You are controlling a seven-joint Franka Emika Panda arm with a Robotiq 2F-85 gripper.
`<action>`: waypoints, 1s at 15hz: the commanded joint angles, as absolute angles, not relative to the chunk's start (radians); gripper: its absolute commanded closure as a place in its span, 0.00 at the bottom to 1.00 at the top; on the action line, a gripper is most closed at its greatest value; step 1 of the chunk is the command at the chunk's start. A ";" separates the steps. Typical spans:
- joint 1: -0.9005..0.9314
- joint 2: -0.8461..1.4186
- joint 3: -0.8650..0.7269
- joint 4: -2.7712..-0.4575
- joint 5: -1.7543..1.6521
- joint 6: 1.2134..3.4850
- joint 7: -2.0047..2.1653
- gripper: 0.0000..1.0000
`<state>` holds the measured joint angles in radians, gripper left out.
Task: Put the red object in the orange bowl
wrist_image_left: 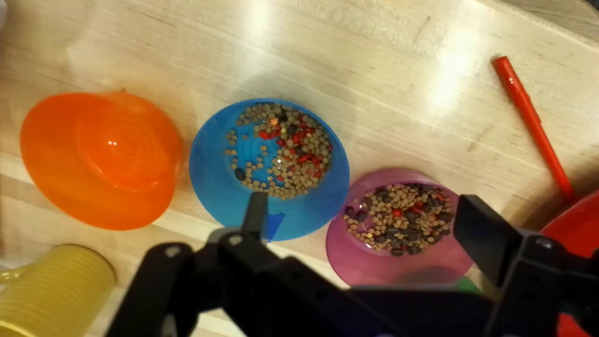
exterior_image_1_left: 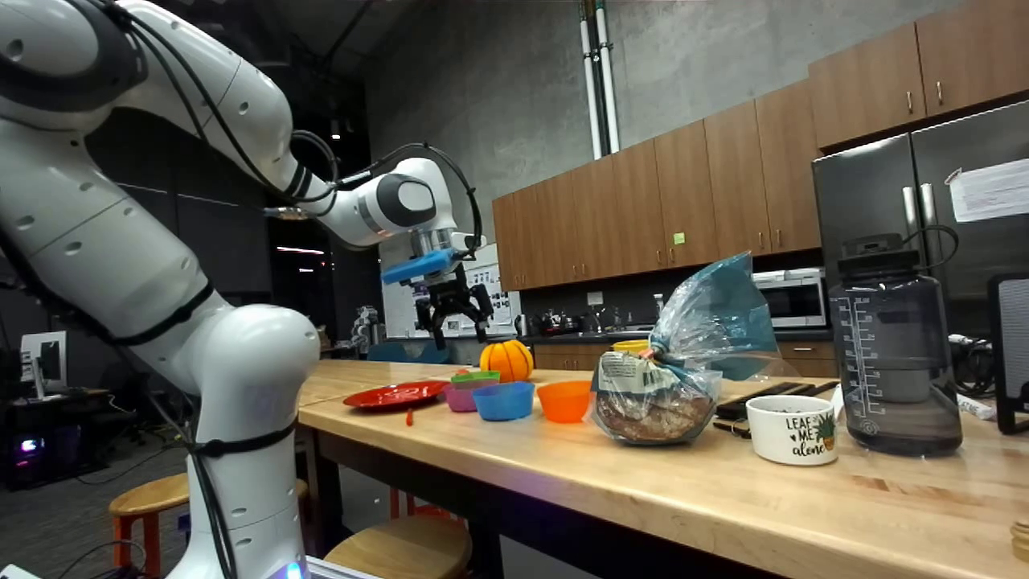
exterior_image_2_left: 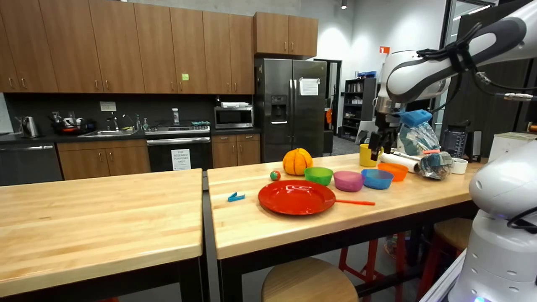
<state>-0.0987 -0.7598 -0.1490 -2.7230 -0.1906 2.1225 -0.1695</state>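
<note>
The orange bowl [exterior_image_1_left: 565, 404] stands on the table and also shows in an exterior view [exterior_image_2_left: 393, 173]. In the wrist view the orange bowl [wrist_image_left: 61, 159] is at the left with nothing visible inside. A red pen [wrist_image_left: 533, 124] lies at the right in the wrist view, its end by the red plate [exterior_image_2_left: 297, 197]. It also shows in both exterior views [exterior_image_2_left: 355, 202] [exterior_image_1_left: 409, 417]. A small red and green ball [exterior_image_2_left: 275, 175] sits behind the plate. Which red thing is meant is unclear. My gripper [wrist_image_left: 362, 213] is open and empty, above the bowls in both exterior views [exterior_image_1_left: 460, 331] [exterior_image_2_left: 379, 147].
The blue bowl [wrist_image_left: 210, 187] and the pink bowl [wrist_image_left: 374, 267] hold seeds or beans. A green bowl [exterior_image_2_left: 319, 176], an orange pumpkin [exterior_image_2_left: 297, 161] and a yellow mug [wrist_image_left: 65, 290] are close by. A bagged loaf [exterior_image_1_left: 655, 402], white mug [exterior_image_1_left: 792, 430] and bottle [exterior_image_1_left: 896, 362] stand farther along.
</note>
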 commanded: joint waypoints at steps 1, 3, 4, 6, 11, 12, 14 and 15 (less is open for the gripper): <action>-0.053 -0.755 -0.124 -2.723 -0.172 2.151 -0.194 0.00; -0.028 -0.750 -0.108 -2.722 -0.167 2.162 -0.189 0.00; -0.017 -0.746 -0.100 -2.720 -0.164 2.166 -0.185 0.00; 0.000 -0.741 -0.089 -2.717 -0.153 2.175 -0.182 0.00; -0.007 -0.749 -0.072 -2.721 -0.160 2.159 -0.172 0.00; -0.007 -0.749 -0.072 -2.721 -0.160 2.159 -0.172 0.00; -0.007 -0.749 -0.072 -2.721 -0.160 2.159 -0.172 0.00; -0.007 -0.749 -0.072 -2.721 -0.160 2.159 -0.172 0.00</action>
